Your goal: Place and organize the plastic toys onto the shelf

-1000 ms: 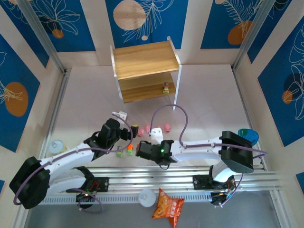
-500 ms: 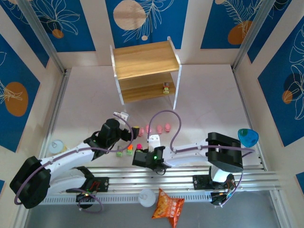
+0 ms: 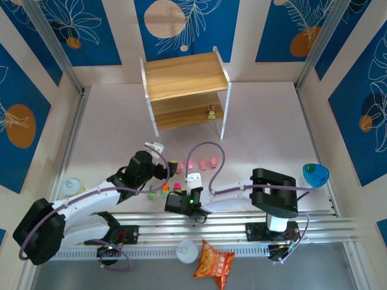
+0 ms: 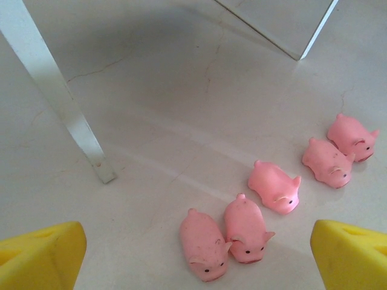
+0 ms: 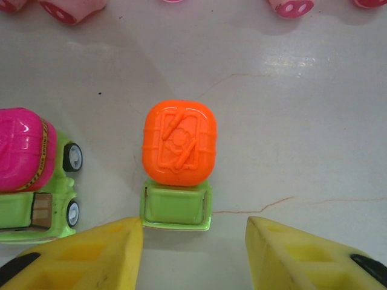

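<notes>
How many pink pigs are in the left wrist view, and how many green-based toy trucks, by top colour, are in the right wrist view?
Pink pigs: 5
Orange-topped truck: 1
Pink-topped truck: 1
Total: 7

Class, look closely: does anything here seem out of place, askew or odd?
The orange snack bag lies crumpled at the very near edge, far from the shelf; it is no toy. The pink pigs stand upright; nothing is spilled.
</notes>
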